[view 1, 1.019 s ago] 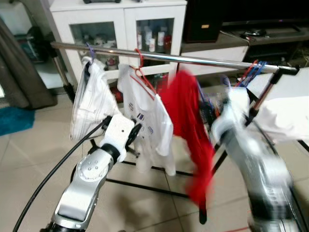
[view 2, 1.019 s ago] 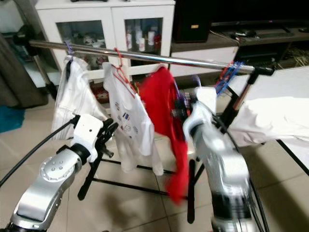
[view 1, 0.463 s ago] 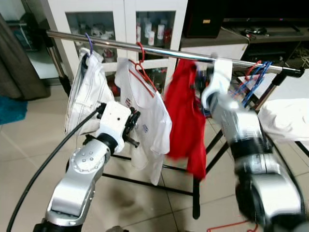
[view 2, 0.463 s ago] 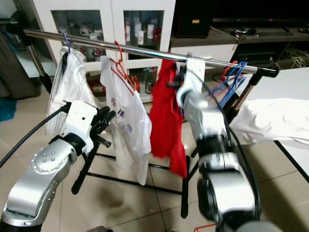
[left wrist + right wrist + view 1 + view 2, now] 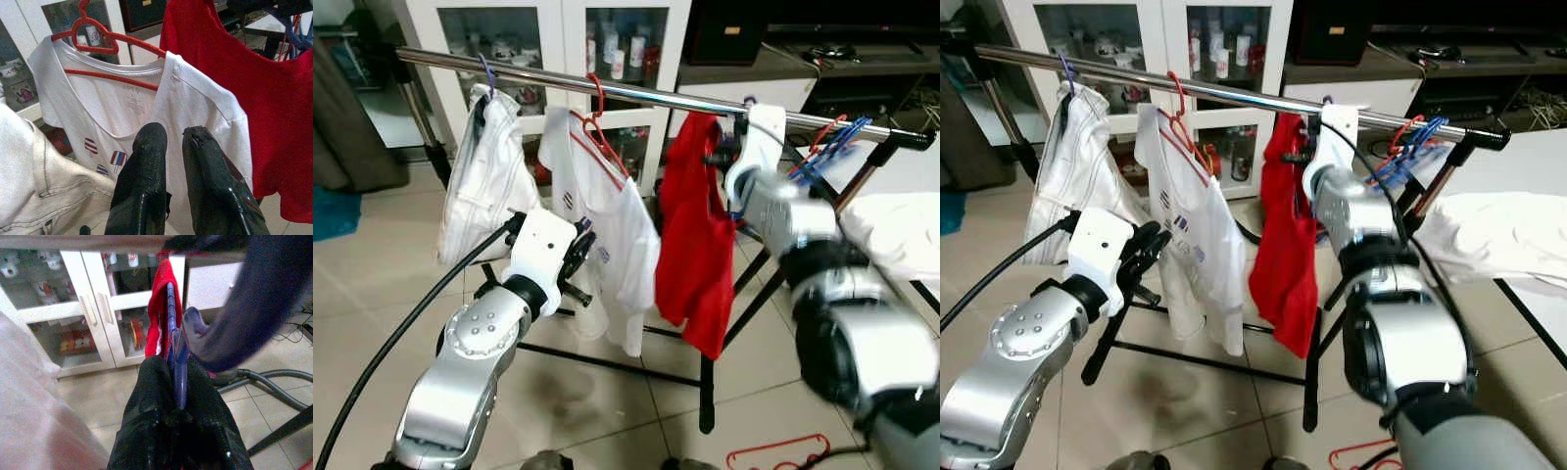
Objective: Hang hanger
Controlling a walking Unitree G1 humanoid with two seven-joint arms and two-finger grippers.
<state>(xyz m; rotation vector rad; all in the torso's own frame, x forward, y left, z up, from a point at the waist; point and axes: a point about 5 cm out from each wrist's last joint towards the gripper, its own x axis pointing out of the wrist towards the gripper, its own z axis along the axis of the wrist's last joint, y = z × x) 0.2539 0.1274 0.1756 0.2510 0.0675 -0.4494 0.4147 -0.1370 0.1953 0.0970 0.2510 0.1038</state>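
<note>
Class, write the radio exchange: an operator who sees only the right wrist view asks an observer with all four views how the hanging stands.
Operator: My right hand grips a blue hanger carrying a red garment. Where is it?
Observer: Up at the steel rail; the garment hangs below it.
Operator: What hangs next to it?
Observer: A white T-shirt on a red hanger, toward the robot's left.
Operator: And the left hand?
Observer: Low, close to that T-shirt's front.
</note>
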